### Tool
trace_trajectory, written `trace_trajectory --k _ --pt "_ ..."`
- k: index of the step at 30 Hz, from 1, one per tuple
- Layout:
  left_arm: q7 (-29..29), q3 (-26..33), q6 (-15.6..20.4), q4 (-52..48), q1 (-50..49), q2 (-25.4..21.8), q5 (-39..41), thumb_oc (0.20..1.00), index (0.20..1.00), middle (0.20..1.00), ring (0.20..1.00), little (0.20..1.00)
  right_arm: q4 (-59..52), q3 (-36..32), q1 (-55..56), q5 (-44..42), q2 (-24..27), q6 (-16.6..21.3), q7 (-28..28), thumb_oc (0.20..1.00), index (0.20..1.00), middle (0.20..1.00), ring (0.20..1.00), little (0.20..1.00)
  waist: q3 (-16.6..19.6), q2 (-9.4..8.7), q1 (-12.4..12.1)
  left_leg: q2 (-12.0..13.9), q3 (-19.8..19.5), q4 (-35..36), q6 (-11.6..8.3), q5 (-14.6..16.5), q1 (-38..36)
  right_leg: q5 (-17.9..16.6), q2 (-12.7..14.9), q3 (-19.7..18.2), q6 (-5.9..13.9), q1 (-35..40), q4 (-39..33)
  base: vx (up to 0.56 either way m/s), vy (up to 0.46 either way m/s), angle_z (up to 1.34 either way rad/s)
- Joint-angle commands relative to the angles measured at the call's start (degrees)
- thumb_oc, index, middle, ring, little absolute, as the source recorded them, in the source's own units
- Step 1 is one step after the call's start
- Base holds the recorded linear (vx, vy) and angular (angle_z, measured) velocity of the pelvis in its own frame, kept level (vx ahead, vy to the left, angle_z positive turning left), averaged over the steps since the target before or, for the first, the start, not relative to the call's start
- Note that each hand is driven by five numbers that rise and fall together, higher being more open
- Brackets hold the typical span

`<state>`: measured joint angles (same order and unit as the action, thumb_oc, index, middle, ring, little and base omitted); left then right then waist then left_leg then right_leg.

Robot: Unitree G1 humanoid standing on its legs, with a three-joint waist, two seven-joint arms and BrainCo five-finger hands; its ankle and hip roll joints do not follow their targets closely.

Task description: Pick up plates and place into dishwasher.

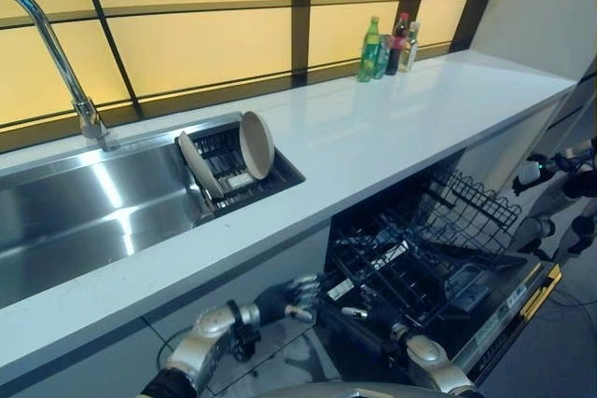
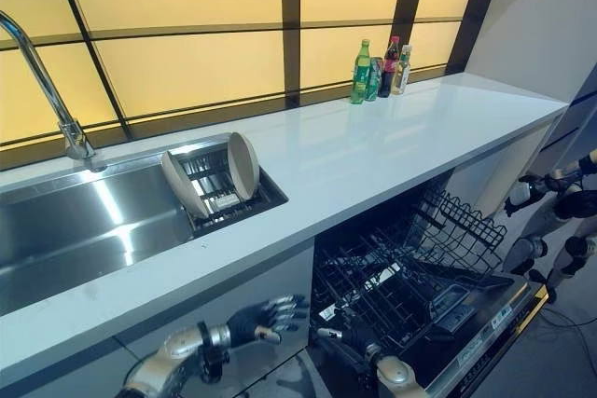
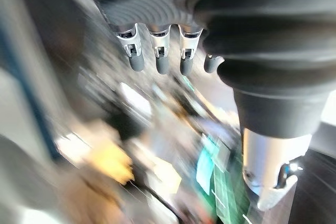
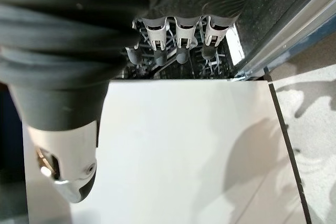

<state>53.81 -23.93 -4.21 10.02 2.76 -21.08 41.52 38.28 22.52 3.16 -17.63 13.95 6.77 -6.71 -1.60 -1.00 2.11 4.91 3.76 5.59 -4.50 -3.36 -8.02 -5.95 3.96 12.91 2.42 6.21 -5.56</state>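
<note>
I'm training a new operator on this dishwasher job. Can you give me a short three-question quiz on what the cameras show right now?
1. True or false: both plates stand on edge in the rack set in the sink.
2. Where are the bottles?
A. in the sink
B. at the far end of the counter, by the window
C. in the dishwasher
3. Fill in: the dishwasher under the counter is ____, its wire rack pulled out.

Key
1. True; neither the left hand nor the right hand holds one; both are low in front of the dishwasher with fingers relaxed.
2. B
3. open
</note>
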Motion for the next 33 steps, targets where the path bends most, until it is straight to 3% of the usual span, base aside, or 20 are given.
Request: trace_trajectory --k 1,2,4,6,7,8,10,11,13,15,17,18,19,24,28,33 --pt "3.62 2.80 -2.82 -9.25 9.21 3.57 16.35 1.000 1.000 1.000 1.000 1.000 -4.66 -1.53 -5.09 -1.16 -0.76 4.13 -0.27 1.000 1.000 1.000 1.000 1.000 -6.34 2.27 -1.15 -1.13 1.49 -0.59 1.92 6.95 -0.41 5.25 4.10 -1.34 4.54 1.86 0.56 0.05 -0.031 0.01" --pt "2.79 3.73 -3.01 -11.18 9.74 3.88 18.58 1.000 1.000 1.000 1.000 1.000 -4.73 -1.50 -4.79 -1.06 -0.97 4.32 -0.36 1.000 1.000 1.000 1.000 1.000 -6.21 2.16 -1.07 -1.10 1.50 -0.59 1.85 7.03 -0.52 5.33 4.09 -1.44 4.56 1.98 0.56 0.05 -0.035 0.00" --pt "-1.51 6.25 0.39 -16.07 11.59 3.91 23.95 1.000 1.000 1.000 1.000 1.000 -4.89 -1.36 -3.90 -0.69 -1.38 4.76 -0.54 1.000 1.000 1.000 1.000 1.000 -5.84 1.88 -0.92 -1.04 1.53 -0.59 1.72 7.13 -0.65 5.57 4.03 -1.65 4.58 2.16 0.56 0.04 -0.029 -0.01" --pt "-9.30 9.89 6.39 -21.17 14.63 2.29 27.52 1.000 1.000 1.000 1.000 1.000 -5.01 -1.00 -2.44 0.22 -1.68 5.23 -0.83 1.000 1.000 1.000 1.000 1.000 -5.39 1.63 -0.67 -0.98 1.51 -0.59 1.56 7.14 -0.65 5.91 3.90 -1.82 4.63 2.27 0.56 0.02 -0.012 0.00" --pt "-10.09 10.08 6.84 -21.46 14.80 2.15 27.55 1.000 1.000 1.000 1.000 1.000 -5.03 -0.96 -2.35 0.28 -1.70 5.25 -0.84 1.000 1.000 1.000 1.000 1.000 -5.37 1.61 -0.64 -0.98 1.49 -0.59 1.55 7.14 -0.65 5.93 3.90 -1.81 4.63 2.28 0.56 0.03 -0.003 0.01" --pt "-17.50 13.35 14.55 -23.70 17.43 -0.62 25.67 1.000 1.000 1.000 1.000 1.000 -5.59 -0.69 -0.97 0.66 -1.68 5.13 -1.04 1.000 1.000 1.000 1.000 1.000 -5.01 1.60 -0.53 -0.94 1.48 -0.59 1.41 7.05 -0.57 6.20 3.79 -1.85 4.66 2.34 0.56 0.04 0.002 0.01" --pt "-25.50 16.13 20.52 -24.62 20.22 -3.98 20.43 1.000 1.000 1.000 1.000 1.000 -5.76 -0.68 0.25 1.05 -1.61 5.11 -1.51 1.000 1.000 1.000 1.000 1.000 -4.58 1.69 -0.36 -0.91 1.46 -0.59 1.21 6.90 -0.42 6.37 3.69 -1.72 4.64 2.35 0.56 0.05 0.006 0.01" --pt "-32.73 17.66 24.22 -24.17 21.98 -6.78 15.47 1.000 1.000 1.000 1.000 1.000 -6.17 -0.62 0.93 1.05 -1.33 4.89 -1.67 1.000 1.000 1.000 1.000 1.000 -4.57 1.79 -0.26 -0.87 1.55 -0.59 1.08 6.98 -0.69 6.57 3.62 -1.60 4.65 2.71 0.56 0.06 0.013 0.00" --pt "-48.20 19.61 30.15 -21.40 25.83 -12.56 -3.90 1.000 1.000 1.000 1.000 1.000 -6.54 -0.51 1.68 0.47 -0.81 4.91 -1.44 1.000 1.000 1.000 1.000 1.000 -4.08 2.02 -0.06 -0.99 1.59 -0.59 0.97 6.65 -0.23 6.64 3.50 -1.45 4.59 2.46 0.56 0.06 0.020 0.02" --pt "-59.78 20.78 29.24 -16.61 30.59 -18.76 -18.20 1.000 1.000 1.000 1.000 1.000 -6.52 -0.44 1.83 -0.61 -0.26 4.87 -0.93 1.000 1.000 1.000 1.000 1.000 -3.69 2.38 0.12 -1.11 1.78 -0.59 0.94 6.50 -0.03 6.82 3.35 -1.22 4.53 2.43 0.56 0.08 0.023 0.02" --pt "-65.81 20.76 28.86 -11.15 34.22 -23.28 -26.23 1.000 1.000 1.000 1.000 1.000 -6.24 -0.46 1.72 -1.12 0.24 4.82 -0.96 1.000 1.000 1.000 1.000 1.000 -3.37 2.67 0.30 -1.17 2.14 -0.59 0.87 6.42 0.08 6.86 3.32 -1.03 4.54 2.38 0.56 0.08 0.033 0.02" --pt "-70.93 18.22 27.75 -3.70 38.84 -30.69 -32.41 1.000 1.000 1.000 1.000 1.000 -6.58 -0.07 1.65 -1.83 1.39 4.06 -0.66 1.000 1.000 1.000 1.000 1.000 -3.08 3.27 0.63 -1.25 2.68 -0.59 0.86 6.22 0.28 6.79 3.28 -0.88 4.63 2.21 0.56 0.10 0.055 0.03" --pt "-73.27 15.91 26.39 0.21 41.38 -34.28 -36.83 1.000 1.000 1.000 1.000 1.000 -6.64 -0.09 1.72 -2.18 2.06 3.78 -0.82 1.000 1.000 1.000 1.000 1.000 -2.98 3.46 0.80 -1.29 3.02 -0.59 0.85 6.05 0.59 6.70 3.27 -0.79 4.67 1.91 0.56 0.11 0.064 0.01" --pt "-77.66 9.80 25.72 6.61 43.08 -45.36 -45.81 1.000 1.000 1.000 1.000 1.000 -6.13 -1.68 3.72 -2.58 4.37 4.03 -2.39 1.000 1.000 1.000 1.000 1.000 -3.97 3.42 1.08 -1.42 3.87 -0.59 0.86 5.66 1.54 6.26 3.17 -1.23 5.01 0.82 0.56 0.08 0.061 0.01" --pt "-79.47 10.20 23.26 5.10 39.08 -48.45 -54.94 1.000 1.000 1.000 1.000 1.000 -6.88 -2.50 4.76 -3.01 6.19 4.05 -2.50 1.000 1.000 1.000 1.000 1.000 -5.83 3.42 1.07 -1.62 3.47 -0.59 0.75 5.19 3.15 5.72 3.25 -1.72 5.16 -0.88 0.56 -0.03 0.070 0.00" --pt "-79.58 6.61 20.46 6.82 38.75 -50.93 -62.99 1.000 1.000 1.000 1.000 1.000 -8.36 -3.28 3.42 -5.28 8.51 4.59 -2.32 1.000 1.000 1.000 1.000 1.000 -9.03 3.75 1.39 -2.13 2.86 -0.59 0.82 4.50 5.34 4.74 3.34 -2.29 5.18 -3.31 0.56 -0.07 0.089 -0.01"
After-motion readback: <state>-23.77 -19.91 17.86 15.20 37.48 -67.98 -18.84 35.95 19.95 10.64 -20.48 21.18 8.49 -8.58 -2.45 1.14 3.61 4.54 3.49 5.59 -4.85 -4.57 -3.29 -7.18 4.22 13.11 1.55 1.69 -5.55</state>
